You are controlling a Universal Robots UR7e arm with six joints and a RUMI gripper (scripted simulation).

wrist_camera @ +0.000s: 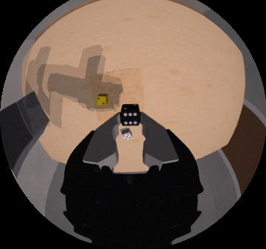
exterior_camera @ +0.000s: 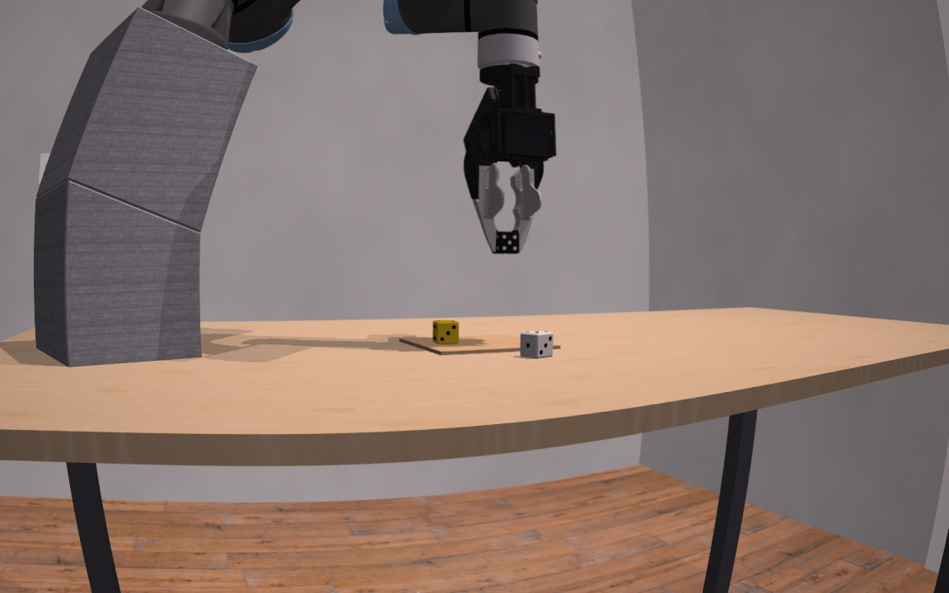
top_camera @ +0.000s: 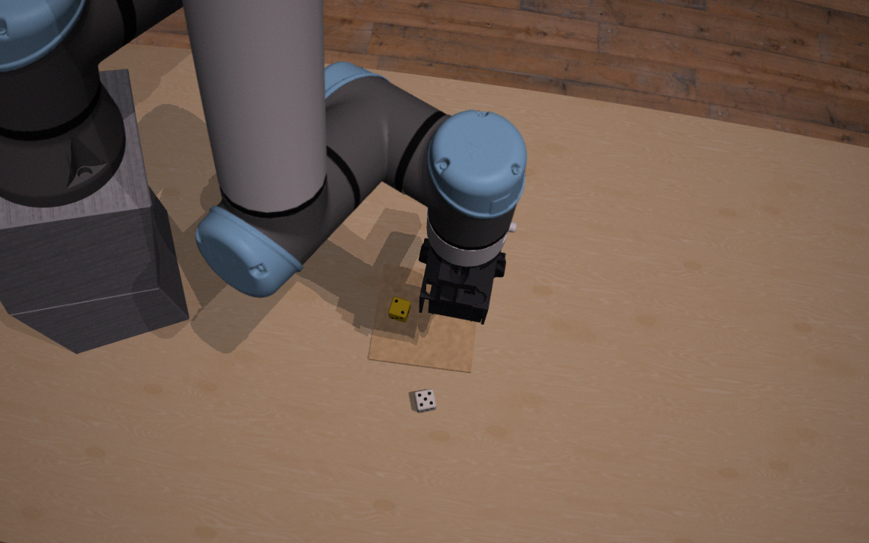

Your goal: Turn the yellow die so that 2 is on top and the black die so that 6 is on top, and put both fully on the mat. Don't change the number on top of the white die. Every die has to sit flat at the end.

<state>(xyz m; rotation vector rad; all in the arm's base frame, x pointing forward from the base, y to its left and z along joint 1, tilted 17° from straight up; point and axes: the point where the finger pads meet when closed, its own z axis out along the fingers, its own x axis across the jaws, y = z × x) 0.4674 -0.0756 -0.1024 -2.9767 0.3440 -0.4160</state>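
My gripper [exterior_camera: 507, 237] [wrist_camera: 130, 112] is shut on the black die [exterior_camera: 507, 242] [wrist_camera: 130, 119] and holds it high above the table. In the wrist view its face turned up toward the palm shows 6; a side face shows 5 in the exterior view. The gripper hides it in the top view. The yellow die [top_camera: 399, 307] [exterior_camera: 446, 331] [wrist_camera: 102, 100] sits flat on the left part of the mat [top_camera: 424, 354] [exterior_camera: 478, 352] [wrist_camera: 137, 83], 2 on top. The white die [top_camera: 425, 399] [exterior_camera: 536, 344] [wrist_camera: 126, 134] sits flat on the table in front of the mat, 5 on top.
The robot's grey pedestal [top_camera: 80, 263] [exterior_camera: 123, 273] stands on the left of the table [top_camera: 627, 405] [exterior_camera: 278, 390]. The arm's shadow falls over the yellow die and part of the mat. The upper arm [top_camera: 262, 101] hangs over the table's back left.
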